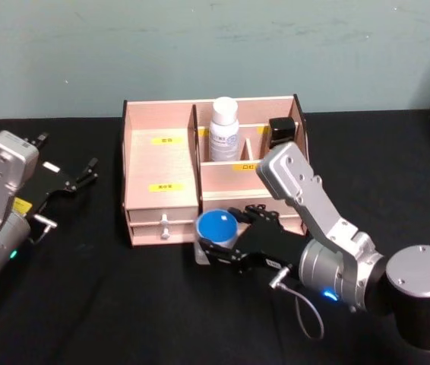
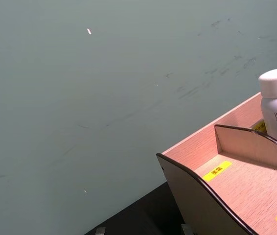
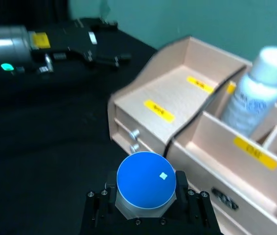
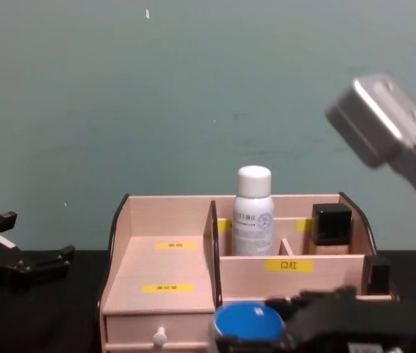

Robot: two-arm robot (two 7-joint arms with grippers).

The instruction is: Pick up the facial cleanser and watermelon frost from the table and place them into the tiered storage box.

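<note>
Right gripper (image 1: 216, 245) pinched a round blue-lidded jar (image 1: 216, 225) before the pink-beige wooden tiered storage box (image 1: 162, 163); white plastic bottle (image 1: 223, 128) already inside.

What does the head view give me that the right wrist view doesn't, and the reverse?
Head view adds the black-capped beige bottle in the rear right compartment and the right arm's silver links. Right wrist view adds a close look at the right gripper, jaws pressed against the round blue-lidded container. Shared: the pale pink wooden tiered storage box, the white plastic bottle standing in it, and the left gripper, parked open at the left.
</note>
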